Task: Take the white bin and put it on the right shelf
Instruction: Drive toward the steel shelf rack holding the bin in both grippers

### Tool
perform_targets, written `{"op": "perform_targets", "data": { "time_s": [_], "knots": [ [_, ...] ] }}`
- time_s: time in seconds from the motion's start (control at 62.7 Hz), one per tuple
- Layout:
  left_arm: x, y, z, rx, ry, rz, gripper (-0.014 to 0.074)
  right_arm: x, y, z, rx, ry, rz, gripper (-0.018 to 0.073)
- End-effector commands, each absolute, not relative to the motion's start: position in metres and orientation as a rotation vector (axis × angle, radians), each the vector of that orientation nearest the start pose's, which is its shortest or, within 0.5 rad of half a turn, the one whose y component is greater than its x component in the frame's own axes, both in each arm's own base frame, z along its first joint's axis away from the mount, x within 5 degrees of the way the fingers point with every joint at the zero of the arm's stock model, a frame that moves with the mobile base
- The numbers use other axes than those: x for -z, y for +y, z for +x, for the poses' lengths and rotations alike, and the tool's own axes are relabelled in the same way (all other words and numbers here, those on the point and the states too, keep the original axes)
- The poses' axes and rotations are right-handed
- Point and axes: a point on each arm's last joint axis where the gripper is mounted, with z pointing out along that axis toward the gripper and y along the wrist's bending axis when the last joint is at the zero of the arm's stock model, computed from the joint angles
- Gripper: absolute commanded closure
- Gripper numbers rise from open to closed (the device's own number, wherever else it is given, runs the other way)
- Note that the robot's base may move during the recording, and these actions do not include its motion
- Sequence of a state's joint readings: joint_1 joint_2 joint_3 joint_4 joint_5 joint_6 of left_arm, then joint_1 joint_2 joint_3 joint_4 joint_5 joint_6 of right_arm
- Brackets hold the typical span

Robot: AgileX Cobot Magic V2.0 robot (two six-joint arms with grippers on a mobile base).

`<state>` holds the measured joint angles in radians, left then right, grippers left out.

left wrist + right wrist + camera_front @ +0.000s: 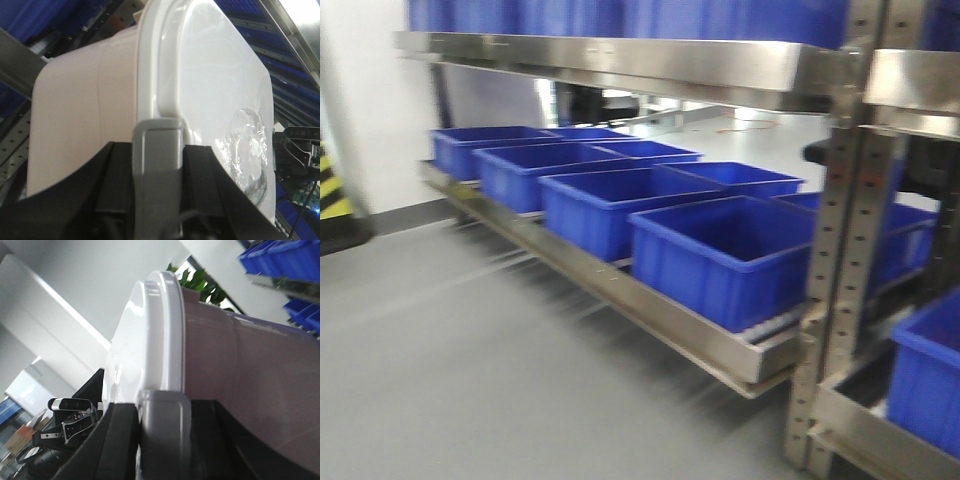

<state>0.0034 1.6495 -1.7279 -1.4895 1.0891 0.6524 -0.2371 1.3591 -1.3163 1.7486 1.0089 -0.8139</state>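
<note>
The white bin shows only in the wrist views. In the left wrist view its pinkish-beige body (70, 110) and white lid (210, 75) fill the frame. My left gripper (158, 150) is shut on the bin's grey handle (157, 132), with a black jaw on each side of it. In the right wrist view the bin body (260, 380) and lid (145, 340) show again. My right gripper (165, 410) is shut on the grey handle (165, 440) at that end. The right shelf (870, 425), a steel rack behind a perforated upright (840, 250), stands at the right of the front view.
Several blue open crates (720, 250) stand in rows on the left rack's lower shelf (650, 310), under a steel upper shelf (620, 60). Another blue crate (930, 380) sits in the right rack. Grey floor (470, 380) lies in front. A yellow-black striped post (330, 190) stands far left.
</note>
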Motion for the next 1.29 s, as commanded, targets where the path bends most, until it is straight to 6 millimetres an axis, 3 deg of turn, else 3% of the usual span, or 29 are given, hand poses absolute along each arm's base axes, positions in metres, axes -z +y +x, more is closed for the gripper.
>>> {"op": "perform_targets", "data": {
  "time_s": [0.0,1.276],
  "knots": [
    [-0.4973,-0.1029,0.3008,1.600,1.608,0.590,0.0684,-0.4891,0.0306,0.2538,-1.503,1.380,-0.178,0.0314],
    [-0.4973,-0.1029,0.3008,1.600,1.608,0.590,0.0684,-0.4891,0.0295,0.2556,-1.489,1.379,-0.154,0.0314]
  ]
}}
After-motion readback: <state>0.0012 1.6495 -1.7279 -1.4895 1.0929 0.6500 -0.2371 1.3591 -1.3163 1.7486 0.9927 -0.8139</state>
